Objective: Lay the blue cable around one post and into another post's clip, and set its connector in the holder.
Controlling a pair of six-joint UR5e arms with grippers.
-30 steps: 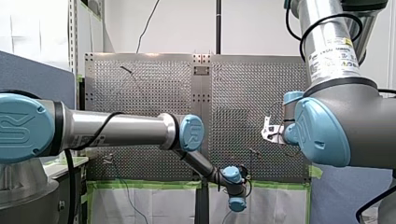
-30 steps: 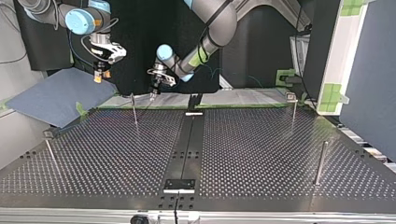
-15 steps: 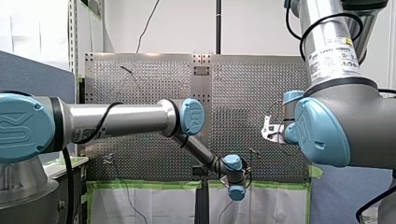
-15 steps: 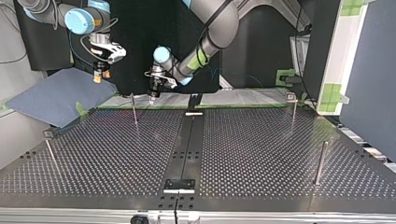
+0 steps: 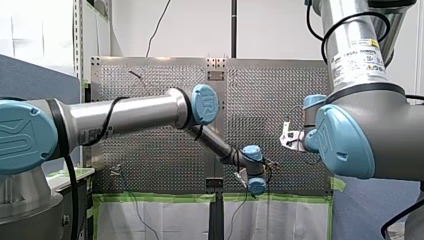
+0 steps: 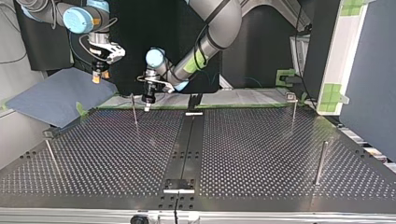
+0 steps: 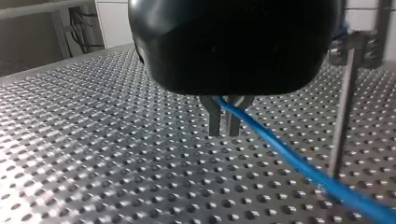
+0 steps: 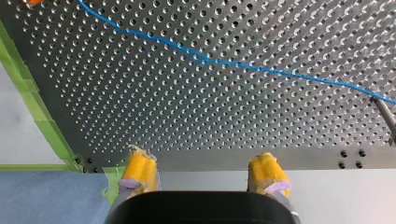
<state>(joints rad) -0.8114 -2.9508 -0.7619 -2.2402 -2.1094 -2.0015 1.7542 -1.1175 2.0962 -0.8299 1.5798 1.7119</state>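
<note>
My left gripper point(image 7: 223, 123) has its jaws closed on the blue cable point(image 7: 280, 154). The cable runs from them past a thin post point(image 7: 342, 116) close beside it, low over the perforated worktop point(image 7: 93, 140). My right gripper point(image 8: 205, 175) hangs above the worktop's edge with its yellow-padded jaws apart, and the cable crosses the holes ahead of it.

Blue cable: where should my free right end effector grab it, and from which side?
Probably the blue cable's mid-span over the perforated table, clear of the post. Come down from above, my right end effector open, straddling it crosswise: it is thin and nearly straight there. My left end effector holds it elsewhere.
</note>
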